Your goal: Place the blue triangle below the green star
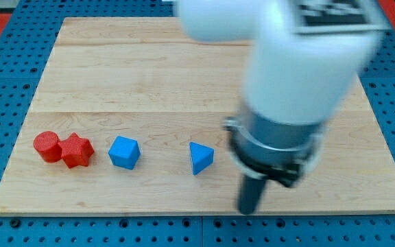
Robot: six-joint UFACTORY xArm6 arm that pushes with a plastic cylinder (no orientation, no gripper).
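The arm (293, 75) is big and blurred, and it covers most of the upper right part of the board (136, 75). What lies under it cannot be seen. No green star shows anywhere; if it is on the board, it is hidden behind the arm. The arm has no jaws, only a dark rod, so nothing is held.

My tip (249, 210) is near the view's bottom, close to the board's lower edge. It stands to the right of the blue triangle (200, 158) and a little lower, near it but apart from it.

Four blocks can be counted, all in one row across the lower part of the board. Two are red and two are blue. At the view's left, the red cylinder (46, 146) touches the red star (77, 151). To the right of them is the blue cube (124, 152), apart from both. The blue triangle is further right, well apart from the cube.

The board lies on a blue pegboard table (5, 82).
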